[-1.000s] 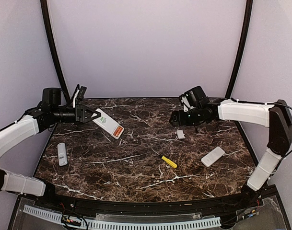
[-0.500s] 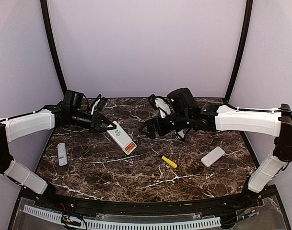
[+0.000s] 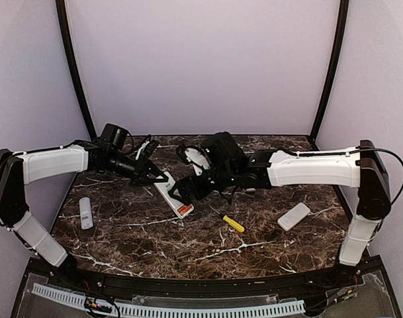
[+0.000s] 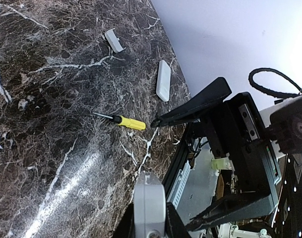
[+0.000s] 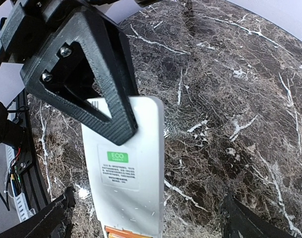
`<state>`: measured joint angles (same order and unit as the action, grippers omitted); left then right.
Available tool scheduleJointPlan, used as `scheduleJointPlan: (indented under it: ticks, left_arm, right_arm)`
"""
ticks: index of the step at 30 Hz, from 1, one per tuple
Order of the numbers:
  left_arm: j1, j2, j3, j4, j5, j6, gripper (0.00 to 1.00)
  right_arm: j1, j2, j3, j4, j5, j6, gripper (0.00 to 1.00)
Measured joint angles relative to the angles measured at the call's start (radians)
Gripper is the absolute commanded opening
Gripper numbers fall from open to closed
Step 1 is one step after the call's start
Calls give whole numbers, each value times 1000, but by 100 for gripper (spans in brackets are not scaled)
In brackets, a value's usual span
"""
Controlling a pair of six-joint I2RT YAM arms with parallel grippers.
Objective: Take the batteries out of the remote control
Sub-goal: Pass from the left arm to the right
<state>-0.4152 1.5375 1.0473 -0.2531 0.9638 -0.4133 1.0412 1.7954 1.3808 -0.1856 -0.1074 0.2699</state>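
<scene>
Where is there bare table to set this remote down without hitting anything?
Widest bare patch: near-centre table, between the small white remote on the left and the yellow-handled screwdriver. The near edge in front of the right-hand remote is free too. Crowded: mid-table, where the left fingers hold the ECO-labelled remote and the right fingers stand open close by.

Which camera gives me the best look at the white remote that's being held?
Right wrist: the remote is close up, its green ECO label legible. Top external shows it small and far off; left wrist catches only its narrow end at the bottom edge.
</scene>
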Motion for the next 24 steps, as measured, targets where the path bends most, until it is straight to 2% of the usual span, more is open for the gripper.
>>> scheduleJointPlan:
  ticks: [9, 20, 24]
  left_arm:
    - [0, 26, 11, -8, 20, 16, 0]
    - [0, 26, 11, -8, 19, 16, 0]
    - [0, 26, 11, -8, 19, 16, 0]
  right_arm:
    - [54, 124, 135, -63, 96, -3, 97]
    - [80, 177, 208, -137, 195, -15, 80]
    - [81, 179, 219, -147, 201, -14, 78]
